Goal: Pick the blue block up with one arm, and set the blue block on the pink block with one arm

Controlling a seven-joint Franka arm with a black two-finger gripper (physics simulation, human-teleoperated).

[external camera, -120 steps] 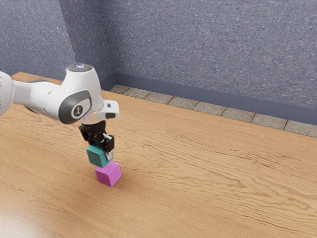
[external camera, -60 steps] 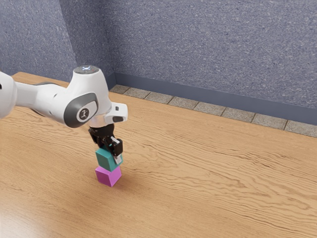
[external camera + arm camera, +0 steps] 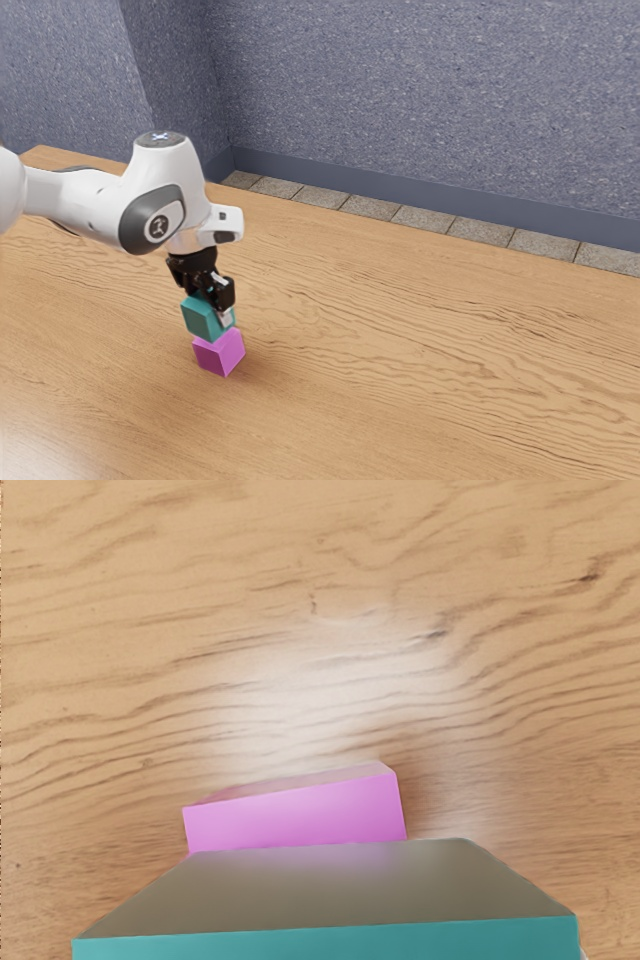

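The teal block and the magenta pink block are plain. The table shows wavy tan wood grain.

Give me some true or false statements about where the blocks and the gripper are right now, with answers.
1. The gripper is shut on the blue block. True.
2. The blue block lies on the table beside the pink block. False: it is held directly above the pink block, off the table.
3. The pink block sits on the wooden table. True.
4. The pink block is stacked on top of the blue block. False: the blue block is the upper one; the pink block is underneath.
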